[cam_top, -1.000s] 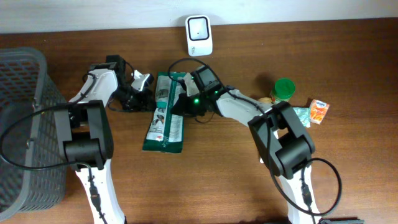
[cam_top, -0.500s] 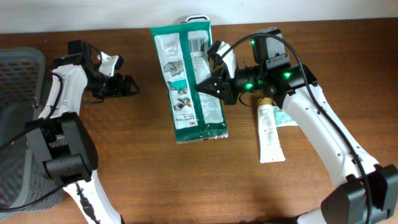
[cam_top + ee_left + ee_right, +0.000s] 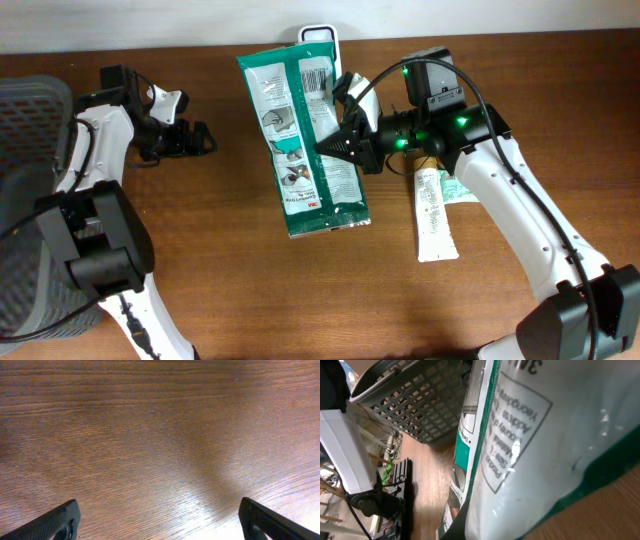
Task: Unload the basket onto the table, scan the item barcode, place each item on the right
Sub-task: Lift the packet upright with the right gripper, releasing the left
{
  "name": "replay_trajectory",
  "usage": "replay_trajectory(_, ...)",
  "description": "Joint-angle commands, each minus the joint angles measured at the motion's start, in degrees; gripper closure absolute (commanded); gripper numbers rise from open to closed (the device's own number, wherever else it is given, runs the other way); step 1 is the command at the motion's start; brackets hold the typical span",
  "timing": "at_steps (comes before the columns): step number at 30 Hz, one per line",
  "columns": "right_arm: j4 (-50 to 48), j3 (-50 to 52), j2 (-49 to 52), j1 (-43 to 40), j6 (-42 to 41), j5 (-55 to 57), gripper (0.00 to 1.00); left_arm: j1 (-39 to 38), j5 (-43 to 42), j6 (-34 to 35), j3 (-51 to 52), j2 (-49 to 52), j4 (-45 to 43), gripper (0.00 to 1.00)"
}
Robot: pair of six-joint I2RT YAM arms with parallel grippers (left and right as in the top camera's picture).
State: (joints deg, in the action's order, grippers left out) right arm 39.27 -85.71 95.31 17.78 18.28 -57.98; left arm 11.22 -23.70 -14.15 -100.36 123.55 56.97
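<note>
Holding the pouch (image 3: 300, 130) up off the table (image 3: 250, 300), I have the right gripper (image 3: 340, 143) pinched tight on the pack's near long edge, about halfway along its length, so the rest of it fans out beyond the fingertips. The barcode (image 3: 317, 72) sits on the printed face at the back end of the pouch, and the white scanner (image 3: 318, 34) shows just past that same end, its lower part hidden behind the film. From the right wrist camera I get only a very close, skewed look at the pouch (image 3: 545, 450) with the basket (image 3: 415, 405) far off behind it, so I judge alignment from above.

The step in hand, as I read it, is presenting the code to the reader. To do it well I would hold my clamp as it is and turn the wrist so the barcode face looks squarely at the scanner's window. The pack is floppy and glossy, so a slow, steady approach should stop the free end drooping or throwing glare. I would also stay clear of the toothpaste tube (image 3: 432, 215) lying below the forearm.

The left gripper (image 3: 195, 138) is well away on the far side of the pouch, jaws spread wide over bare wood with nothing between the fingers (image 3: 55, 522) — I would leave it parked there
</note>
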Motion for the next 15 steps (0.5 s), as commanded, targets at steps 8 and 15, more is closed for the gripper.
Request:
replay_trajectory(8,1.2,-0.1,-1.4,0.2,1.0,3.4,0.96,0.4,0.2,-0.5,-0.3,-0.5,-0.1,0.01)
replay_trajectory(15,-0.3,-1.1,-1.3,0.2,1.0,6.2,0.96,0.3,0.2,-0.5,-0.3,-0.5,-0.1,0.01)
